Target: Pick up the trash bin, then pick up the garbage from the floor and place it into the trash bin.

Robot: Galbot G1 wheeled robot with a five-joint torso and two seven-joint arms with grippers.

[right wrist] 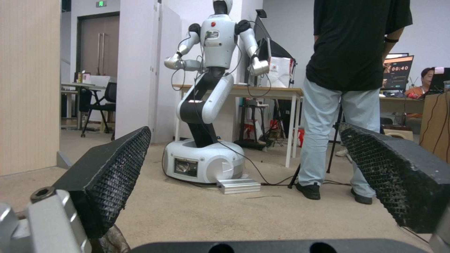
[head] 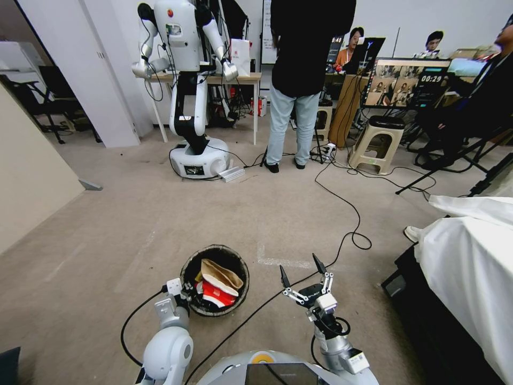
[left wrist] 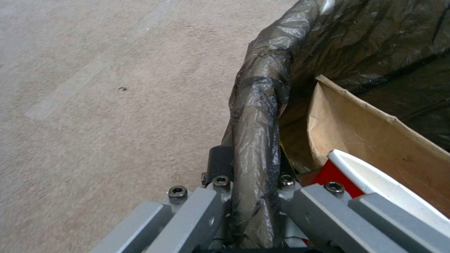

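**Left fingers clamped on bin rim; right fingers apart and empty**

Left gripper (left wrist: 255,196): fingers (left wrist: 220,168) pinched on the bag-wrapped rim of the small round plastic trash bin with dark liner (head: 215,256), one inside, one outside. Bin positioned above beige carpet floor (head: 107,240), directly ahead. Inside: tan paper bag (head: 222,274) over crumpled red-and-white packet (head: 216,294). Right gripper (head: 303,271): fingers (right wrist: 112,175) spread wide, holding nothing, just beside bin. Black cable (head: 347,214) trailing across floor.
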